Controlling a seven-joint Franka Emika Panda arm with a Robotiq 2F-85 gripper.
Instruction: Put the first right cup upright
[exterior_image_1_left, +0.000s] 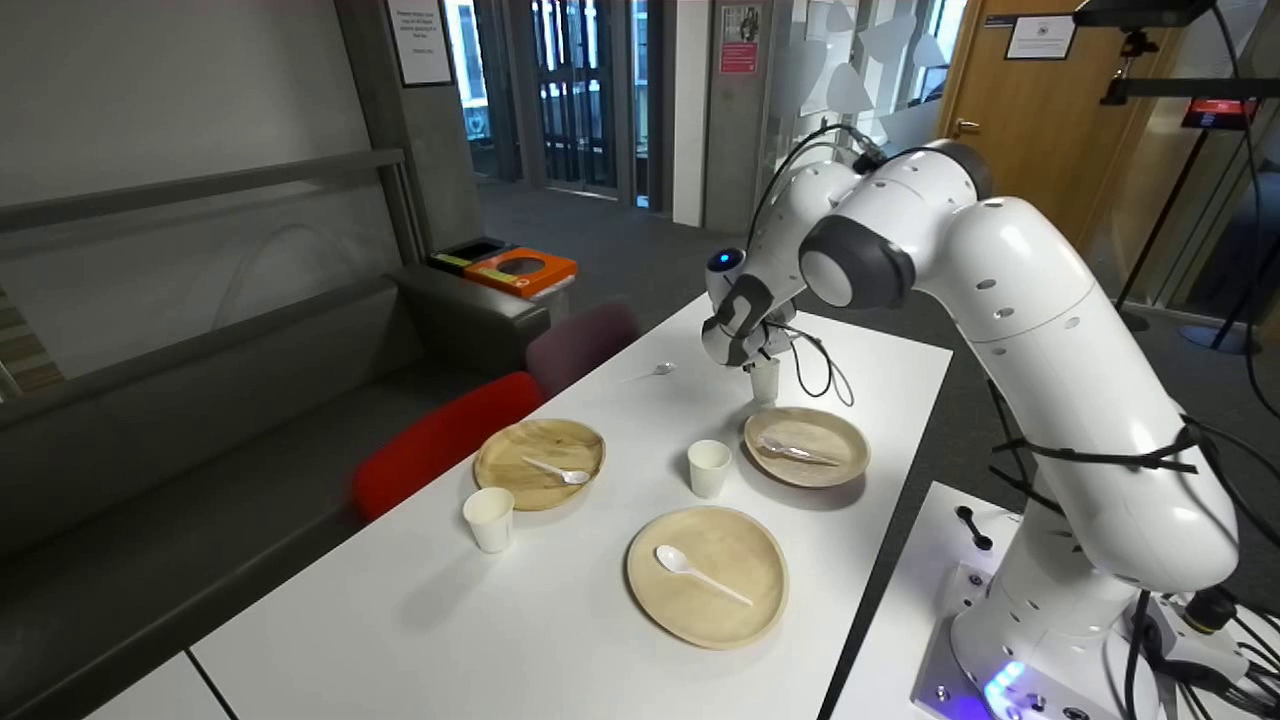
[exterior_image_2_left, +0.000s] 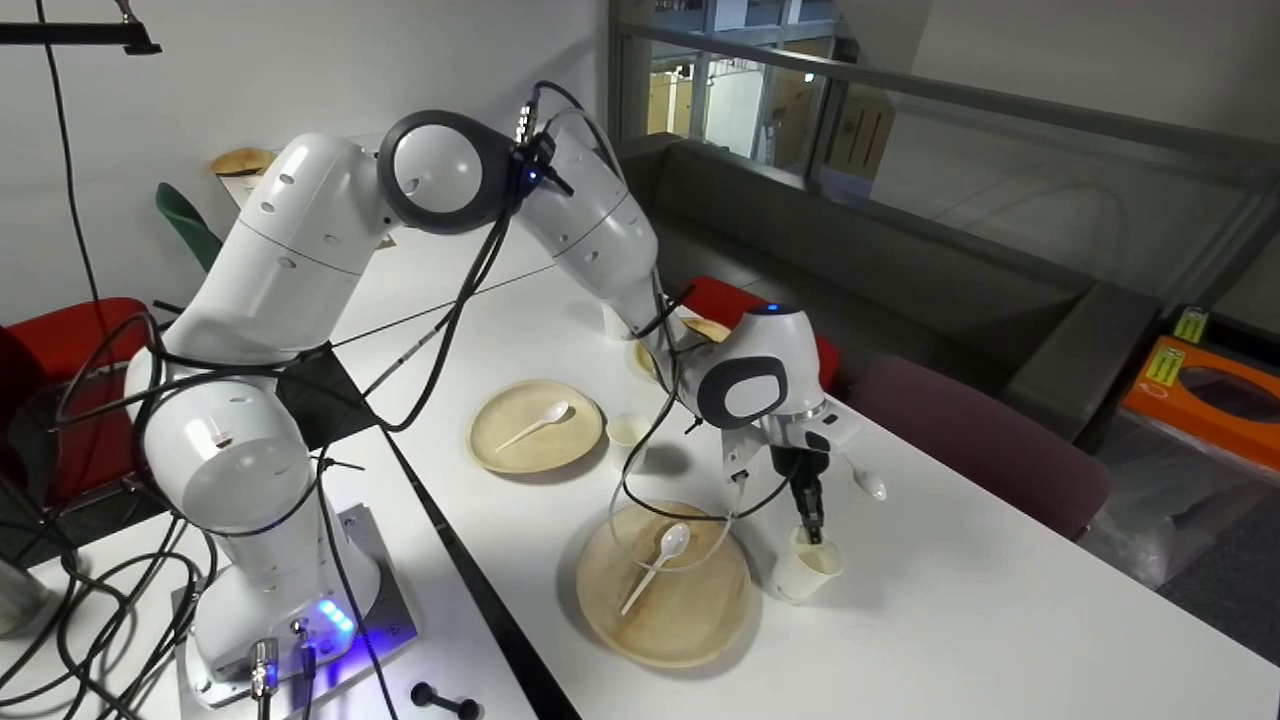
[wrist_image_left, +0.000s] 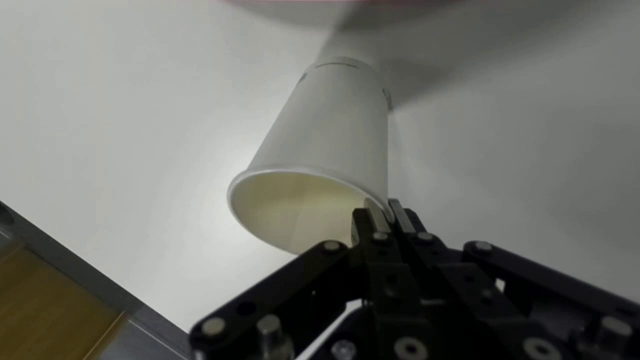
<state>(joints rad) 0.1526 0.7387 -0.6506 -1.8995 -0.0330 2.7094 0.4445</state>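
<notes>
the fingers (wrist_image_left: 401, 218) were pinched together on the rim of the cup (wrist_image_left: 332, 132), one inside it. the cup was mouth up beside a plate (exterior_image_2_left: 705, 612); whether it touched the table (exterior_image_2_left: 950, 620) was unclear.

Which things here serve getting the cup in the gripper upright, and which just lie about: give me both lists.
Part of the job:
white cup
gripper, pinching that cup's rim

Just lying about:
two other white cups, both standing
three tan dishes
on each dish, a spoon
one loose spoon
</notes>
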